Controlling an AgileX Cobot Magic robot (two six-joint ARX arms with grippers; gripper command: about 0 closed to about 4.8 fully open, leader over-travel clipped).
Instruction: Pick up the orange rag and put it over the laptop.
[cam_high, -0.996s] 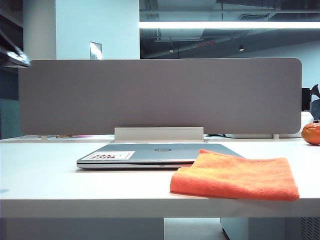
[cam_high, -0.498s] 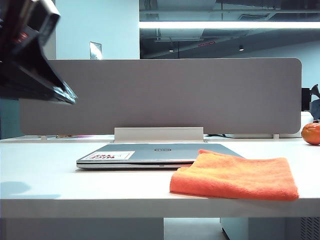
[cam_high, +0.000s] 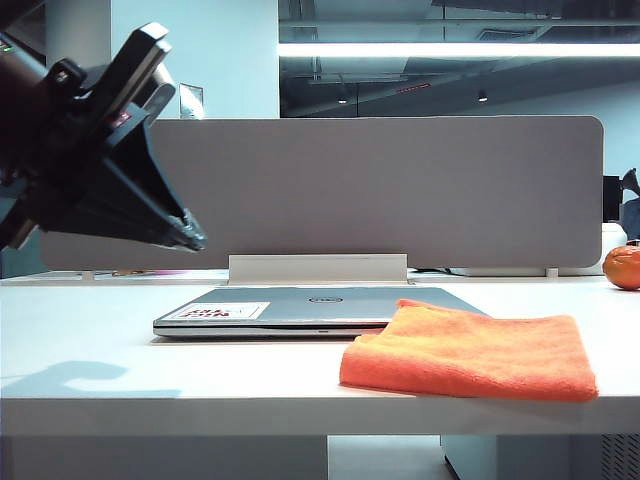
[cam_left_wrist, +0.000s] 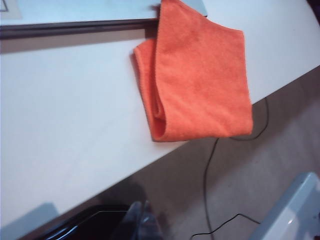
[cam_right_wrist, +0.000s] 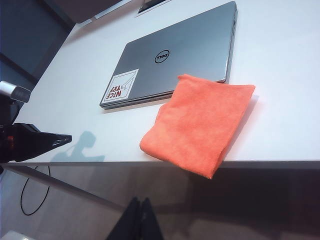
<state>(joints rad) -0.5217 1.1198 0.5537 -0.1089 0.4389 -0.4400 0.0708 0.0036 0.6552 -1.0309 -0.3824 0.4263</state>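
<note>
The orange rag (cam_high: 470, 355) lies folded near the table's front edge, right of centre, with one corner resting on the near right corner of the laptop (cam_high: 300, 305). The laptop is closed and flat behind it. My left gripper (cam_high: 192, 240) hangs shut and empty in the air at the left, above the table and well away from the rag. In the left wrist view the gripper (cam_left_wrist: 141, 204) sits off the table edge, with the rag (cam_left_wrist: 200, 80) and a strip of laptop (cam_left_wrist: 75, 10) beyond. My right gripper (cam_right_wrist: 139, 200) is shut, higher than the table top, facing rag (cam_right_wrist: 200, 122) and laptop (cam_right_wrist: 185, 50).
A grey partition panel (cam_high: 320, 190) stands behind the laptop. An orange ball (cam_high: 622, 266) sits at the far right of the table. Cables (cam_left_wrist: 207, 175) run over the floor below the front edge. The left arm's shadow (cam_high: 70, 378) falls on the table's left part.
My left arm has swung in from the upper left, moving right and down toward the table. The rag, the laptop and the right arm have not moved.
</note>
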